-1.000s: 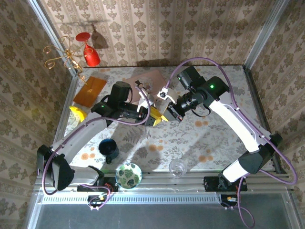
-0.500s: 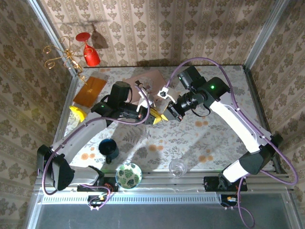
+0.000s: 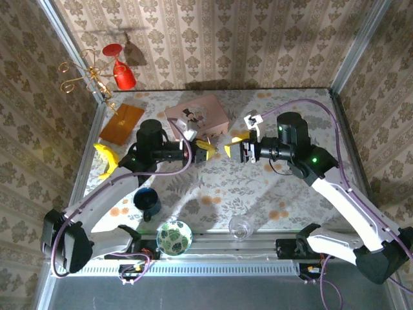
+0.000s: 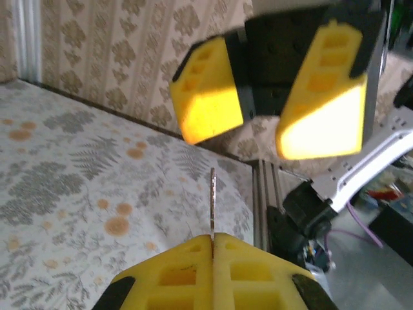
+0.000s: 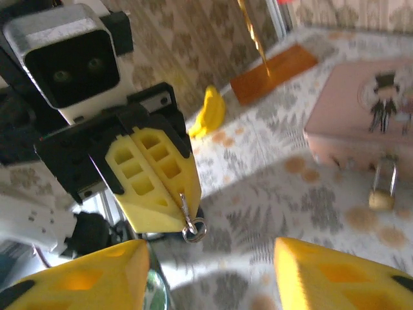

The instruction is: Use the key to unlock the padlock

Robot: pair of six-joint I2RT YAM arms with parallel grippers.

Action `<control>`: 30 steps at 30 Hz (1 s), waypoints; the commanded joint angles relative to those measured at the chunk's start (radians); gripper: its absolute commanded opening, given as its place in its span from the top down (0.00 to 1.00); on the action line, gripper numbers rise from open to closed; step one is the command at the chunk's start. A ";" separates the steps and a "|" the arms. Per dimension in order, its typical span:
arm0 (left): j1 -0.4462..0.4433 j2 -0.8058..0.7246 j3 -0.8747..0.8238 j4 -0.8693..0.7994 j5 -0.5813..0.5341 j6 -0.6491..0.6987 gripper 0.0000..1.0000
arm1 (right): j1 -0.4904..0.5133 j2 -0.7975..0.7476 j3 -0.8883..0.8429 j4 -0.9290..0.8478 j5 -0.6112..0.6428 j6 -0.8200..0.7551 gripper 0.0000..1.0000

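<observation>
Left pincer (image 4: pixel 213 242) clamped tight on key (image 4: pixel 212 194); ring end pokes out past its fingertips, and the key ring (image 5: pixel 193 228) hangs at the tip. Right pincer (image 5: pixel 213 268) spread wide and holding nothing. It faces the left pincer tip to tip with a small gap, both above the tabletop (image 5: pixel 303 213). Padlock (image 5: pixel 382 188) lies ahead and right of the right pincer, shackle up, at the front of the pink box (image 5: pixel 361 110), well apart from key.

The key (image 4: pixel 212 194) is partly hidden between the left fingers (image 4: pixel 255 268).
</observation>
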 commanded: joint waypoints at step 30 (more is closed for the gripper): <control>0.036 0.008 -0.038 0.406 -0.019 -0.344 1.00 | 0.065 0.086 -0.149 0.629 -0.042 0.271 0.67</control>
